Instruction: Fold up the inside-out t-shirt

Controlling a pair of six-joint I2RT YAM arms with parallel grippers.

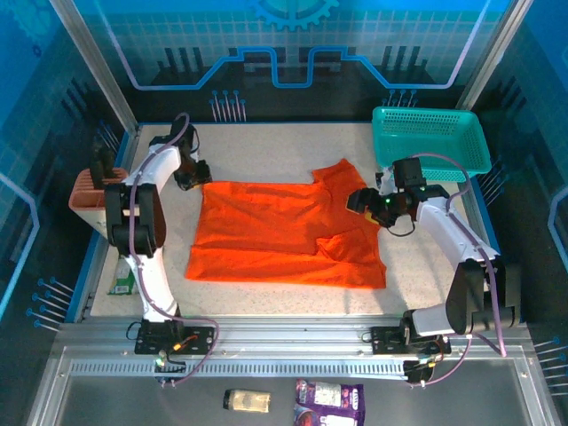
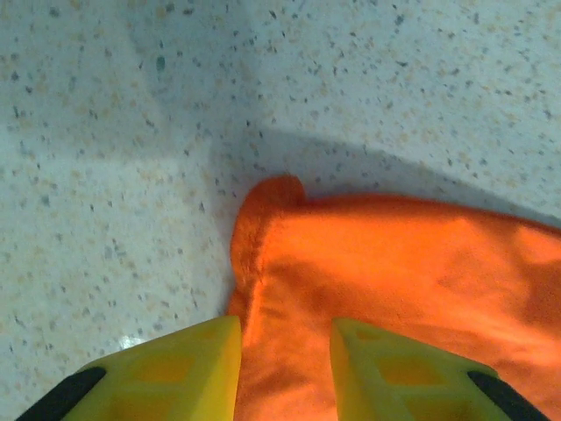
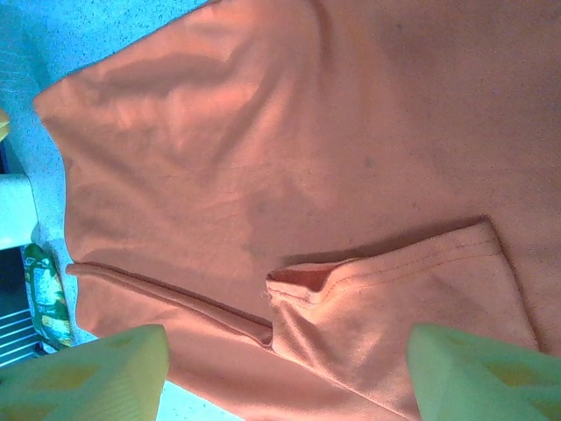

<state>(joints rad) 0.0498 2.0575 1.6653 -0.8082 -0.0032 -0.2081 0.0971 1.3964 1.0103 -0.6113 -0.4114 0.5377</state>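
- Fingers (image 2: 188, 364) of the left gripper (image 2: 285, 329) stand apart over the far-left corner of the inside-out t-shirt (image 1: 284, 231) and grip nothing. The corner curls up slightly ahead of them, and the cloth lies slack on the table (image 1: 266, 146).
- The shirt lies spread flat across the middle of the table, between the two arms, probably so that each can reach an edge.
- One sleeve (image 3: 394, 281) is turned in over the body on the right side with its stitched hem showing, likely as a first fold.
- The right gripper (image 3: 289, 342) hovers wide open well above the shirt, holding nothing. It looks placed to pinch the sleeve or the edge beneath.
- The teal basket (image 1: 430, 138) sits in the far-right corner, apart from the shirt.
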